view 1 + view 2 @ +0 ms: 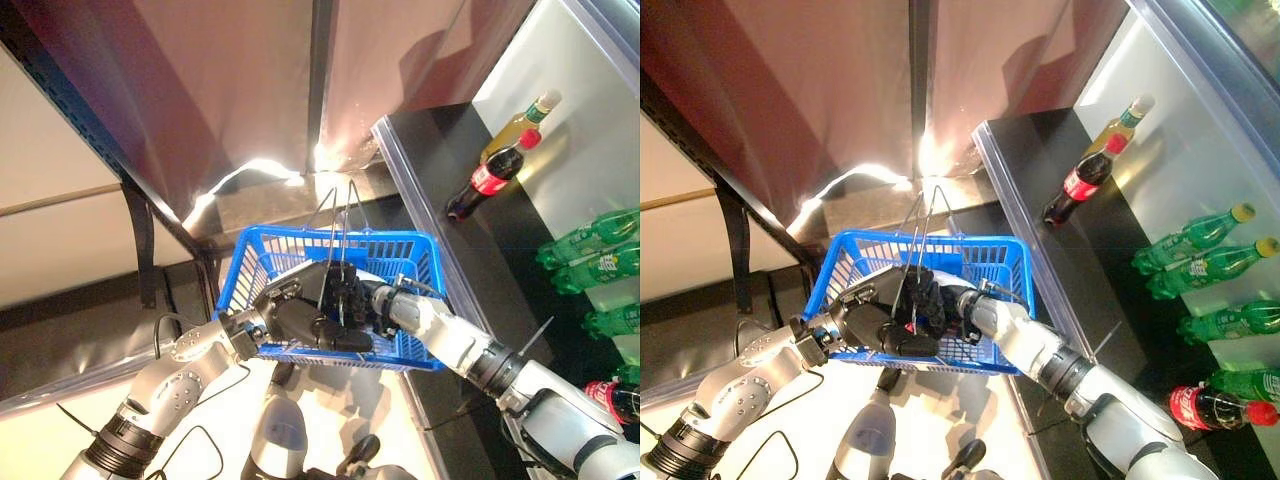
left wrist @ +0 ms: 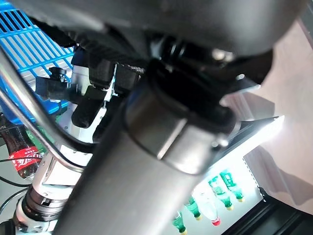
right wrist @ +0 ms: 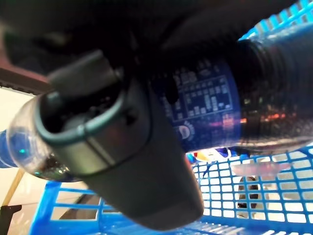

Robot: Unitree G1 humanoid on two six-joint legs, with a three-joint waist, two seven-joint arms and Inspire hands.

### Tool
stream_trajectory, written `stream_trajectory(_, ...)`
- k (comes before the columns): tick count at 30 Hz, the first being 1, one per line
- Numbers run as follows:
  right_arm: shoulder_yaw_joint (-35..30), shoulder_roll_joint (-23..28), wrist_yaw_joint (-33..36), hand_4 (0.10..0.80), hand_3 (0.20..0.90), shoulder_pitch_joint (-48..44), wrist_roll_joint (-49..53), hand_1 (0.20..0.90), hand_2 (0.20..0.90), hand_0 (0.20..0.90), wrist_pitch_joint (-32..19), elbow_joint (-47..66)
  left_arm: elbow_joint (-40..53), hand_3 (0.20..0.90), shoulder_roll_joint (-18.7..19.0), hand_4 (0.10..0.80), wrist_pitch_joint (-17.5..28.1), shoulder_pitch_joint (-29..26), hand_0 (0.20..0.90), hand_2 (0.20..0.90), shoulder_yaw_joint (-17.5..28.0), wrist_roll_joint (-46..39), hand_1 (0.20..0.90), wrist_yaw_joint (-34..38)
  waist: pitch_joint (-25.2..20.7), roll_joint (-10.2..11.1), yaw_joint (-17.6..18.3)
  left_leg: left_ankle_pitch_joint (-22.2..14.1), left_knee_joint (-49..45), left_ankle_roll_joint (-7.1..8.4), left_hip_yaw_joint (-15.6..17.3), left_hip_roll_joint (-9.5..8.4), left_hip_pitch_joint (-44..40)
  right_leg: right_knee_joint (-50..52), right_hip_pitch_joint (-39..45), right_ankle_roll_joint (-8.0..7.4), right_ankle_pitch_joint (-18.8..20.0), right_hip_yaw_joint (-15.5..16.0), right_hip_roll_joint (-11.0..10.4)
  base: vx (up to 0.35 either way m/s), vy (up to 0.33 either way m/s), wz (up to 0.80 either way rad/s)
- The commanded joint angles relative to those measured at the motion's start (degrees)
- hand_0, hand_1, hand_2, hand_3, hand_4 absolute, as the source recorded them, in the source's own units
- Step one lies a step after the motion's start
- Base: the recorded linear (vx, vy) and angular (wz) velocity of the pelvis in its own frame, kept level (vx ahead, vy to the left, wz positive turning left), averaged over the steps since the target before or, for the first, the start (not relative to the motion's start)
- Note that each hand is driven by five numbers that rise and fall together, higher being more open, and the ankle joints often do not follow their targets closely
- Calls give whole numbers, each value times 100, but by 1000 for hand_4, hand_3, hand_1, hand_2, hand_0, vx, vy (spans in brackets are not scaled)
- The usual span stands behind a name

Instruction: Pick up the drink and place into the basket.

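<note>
The blue basket (image 1: 300,240) hangs raised in front of me, over the floor beside the shelf. My left hand (image 1: 300,325) is shut on its thin wire handles (image 1: 340,215), at the basket's near side. My right hand (image 1: 350,295) reaches into the basket from the right, close against the left hand. In the right wrist view its thumb and fingers (image 3: 122,161) are curled round a dark drink bottle with a blue label (image 3: 210,110), held just above the basket's blue mesh floor (image 3: 254,205). In the eye views the hands hide the drink.
A chilled shelf with a dark base (image 1: 420,170) runs along the right. On it stand a cola bottle (image 1: 490,180), a yellowish bottle (image 1: 520,125), green bottles (image 1: 590,240) and another cola bottle (image 1: 615,400). A dark rack post (image 1: 140,200) stands at the left.
</note>
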State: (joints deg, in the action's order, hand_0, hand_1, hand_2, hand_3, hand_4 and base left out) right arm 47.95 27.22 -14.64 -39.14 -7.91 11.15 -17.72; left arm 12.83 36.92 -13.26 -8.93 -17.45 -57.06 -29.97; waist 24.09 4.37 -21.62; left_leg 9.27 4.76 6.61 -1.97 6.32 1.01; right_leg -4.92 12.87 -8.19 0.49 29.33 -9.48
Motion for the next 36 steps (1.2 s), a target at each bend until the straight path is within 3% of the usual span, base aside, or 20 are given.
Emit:
stream_trajectory(1, 499, -664, 107, 100, 200, -501, -106, 300, 300, 300, -380, -414, 1979, 200, -1072, 100, 1124, -1227, 300, 300, -324, -695, 300, -1445, -2003, 66, 151, -218, 24, 166, 16, -4, -44, 26, 307, -7, -106, 150, -33, 0, 0, 0)
stream_trajectory(16, 350, -1297, 43, 100, 200, -511, -473, 300, 300, 300, -197, -1649, 2112, 200, -1299, 100, 913, -1434, 300, 300, -467, -730, 300, -1460, -2084, 33, 54, -224, 24, 150, -75, -34, -48, 7, 319, -1, -100, 206, -23, 0, 0, 0)
stream_trajectory(18, 335, -1327, -2, 396, 496, -496, -502, 554, 554, 554, -162, -1758, 2126, 200, -1321, 100, 902, -1433, 300, 300, -483, -718, 300, -1442, -2091, 38, 47, -226, 24, 148, -76, -35, -44, 4, 312, -4, -95, 210, -23, 0, 0, 0)
stream_trajectory(19, 331, -1342, -25, 630, 730, -490, -520, 754, 754, 754, -137, -1796, 2134, 200, -1331, 100, 892, -1440, 300, 300, -488, -722, 300, -1423, -2096, 42, 47, -228, 24, 147, -79, -36, -41, 4, 305, -3, -94, 210, -21, 0, 0, 0)
stream_trajectory(20, 321, -1346, -26, 800, 900, -470, -537, 900, 900, 900, -140, -1831, 2133, 200, -1341, 100, 886, -1436, 300, 300, -492, -727, 300, -1429, -2098, 44, 45, -232, 24, 144, -85, -40, -41, 6, 301, -1, -96, 206, -17, 0, 0, 0)
stream_trajectory(36, 238, -1485, -79, 800, 900, -356, -724, 900, 900, 900, -45, -2007, 2208, 200, -1476, 100, 806, -1402, 300, 300, -463, -663, 300, -1404, -2088, 74, 103, -274, 24, 116, -20, -39, -75, -4, 249, -1, -67, 120, -25, 0, 0, 0)
